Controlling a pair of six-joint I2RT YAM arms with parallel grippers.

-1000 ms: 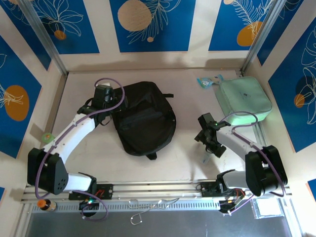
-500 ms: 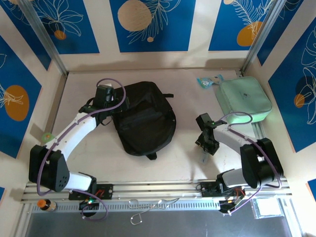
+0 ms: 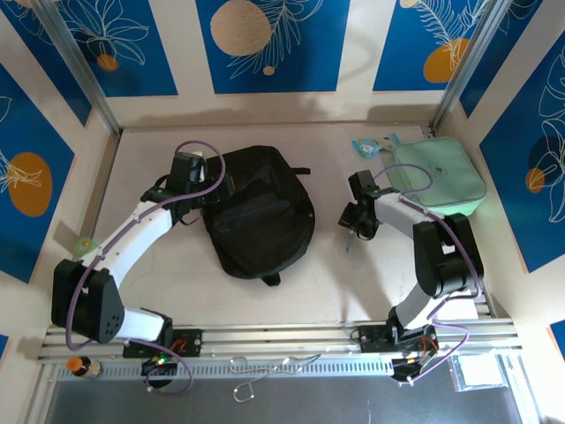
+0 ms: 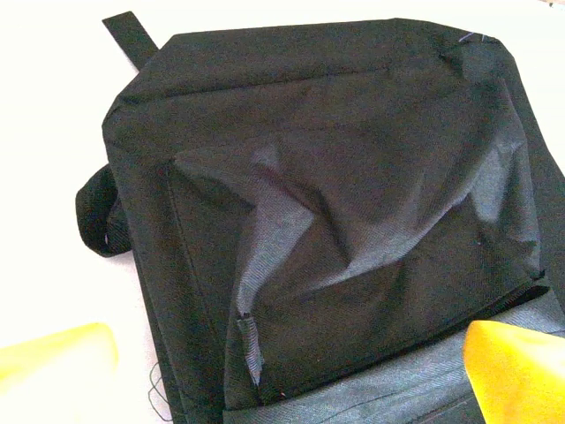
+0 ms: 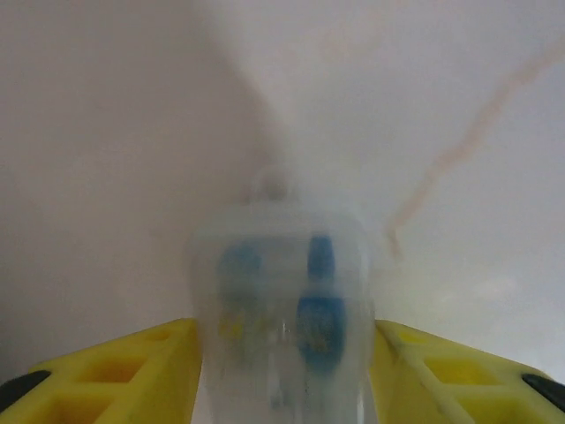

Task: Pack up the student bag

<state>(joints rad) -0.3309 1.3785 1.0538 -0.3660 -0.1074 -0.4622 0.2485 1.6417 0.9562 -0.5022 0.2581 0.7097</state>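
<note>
The student bag [image 3: 259, 212], a black backpack, lies flat in the middle of the table; its creased front panel and a small zip pull [image 4: 250, 344] show in the left wrist view. My left gripper [image 3: 189, 174] hovers over the bag's left edge, open, its yellow fingertips [image 4: 55, 352] spread wide with nothing between them. My right gripper [image 3: 357, 217] is to the right of the bag, near the mint-green case. It is half open around a clear plastic packet [image 5: 282, 283] with blurred blue items inside, between the yellow fingers [image 5: 132, 362] above bare table.
A mint-green zip case [image 3: 439, 174] lies at the back right, with a small teal packet [image 3: 368, 147] beside it. A little green object [image 3: 85, 246] sits at the left edge. An orange-capped bottle [image 3: 78, 365] stands by the front rail.
My right gripper closed on the clear packet near the front right and carried it back and left, toward the black backpack. The left arm stayed put.
</note>
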